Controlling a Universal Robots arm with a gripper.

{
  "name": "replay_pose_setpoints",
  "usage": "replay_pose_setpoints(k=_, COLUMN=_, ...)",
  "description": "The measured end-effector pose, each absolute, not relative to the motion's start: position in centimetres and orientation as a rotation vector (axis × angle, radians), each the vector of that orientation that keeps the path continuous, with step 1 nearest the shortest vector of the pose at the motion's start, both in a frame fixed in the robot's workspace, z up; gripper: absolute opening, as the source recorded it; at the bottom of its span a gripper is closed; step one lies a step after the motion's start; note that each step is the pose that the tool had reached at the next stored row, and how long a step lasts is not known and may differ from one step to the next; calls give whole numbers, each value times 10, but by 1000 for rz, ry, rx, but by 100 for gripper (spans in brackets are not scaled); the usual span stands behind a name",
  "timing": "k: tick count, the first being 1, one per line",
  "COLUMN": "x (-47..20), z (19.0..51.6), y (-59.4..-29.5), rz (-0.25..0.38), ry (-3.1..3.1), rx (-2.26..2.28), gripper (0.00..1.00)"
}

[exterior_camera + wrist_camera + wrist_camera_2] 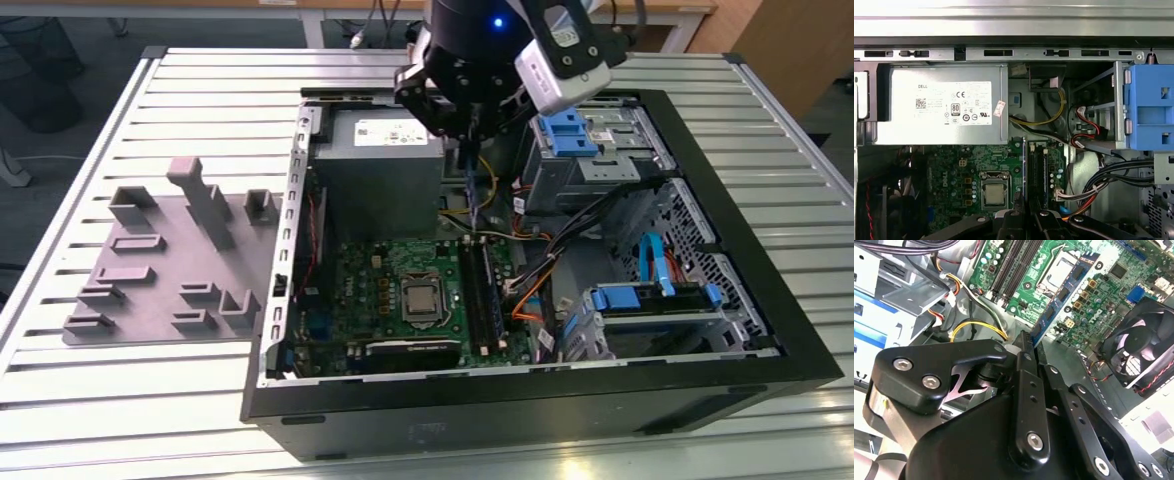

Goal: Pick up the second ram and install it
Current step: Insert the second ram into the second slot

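Gripper [470,130] pressed together on the second ram [475,190], pinching it by the upper edge. Stick hanging upright, edge-on, above the motherboard [400,270], at 12 o'clock from the long black slots [483,295]. In the second wrist view, blue stick [1064,292] jutting toward the board. Judged light, stiff, thin and fragile; best held by the bare board edges, never by chips or contacts.

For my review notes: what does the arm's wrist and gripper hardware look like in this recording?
The gripper is matte black, built from flat, rounded linkage bars joined by silver socket-head screws, with narrow straight fingers carrying small holes. In the exterior view the black wrist above it shows a small blue indicator light and carries a white-and-grey box-shaped camera module on its side.
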State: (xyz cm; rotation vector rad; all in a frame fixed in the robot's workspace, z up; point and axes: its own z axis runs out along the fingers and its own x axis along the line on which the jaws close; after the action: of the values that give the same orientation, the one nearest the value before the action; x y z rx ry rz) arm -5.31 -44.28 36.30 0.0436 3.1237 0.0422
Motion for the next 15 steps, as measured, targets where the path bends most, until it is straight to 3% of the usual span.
replay_pose_setpoints(k=15, x=-48, z=356, y=-443, rz=41, ry=3124, rx=44, gripper=14)
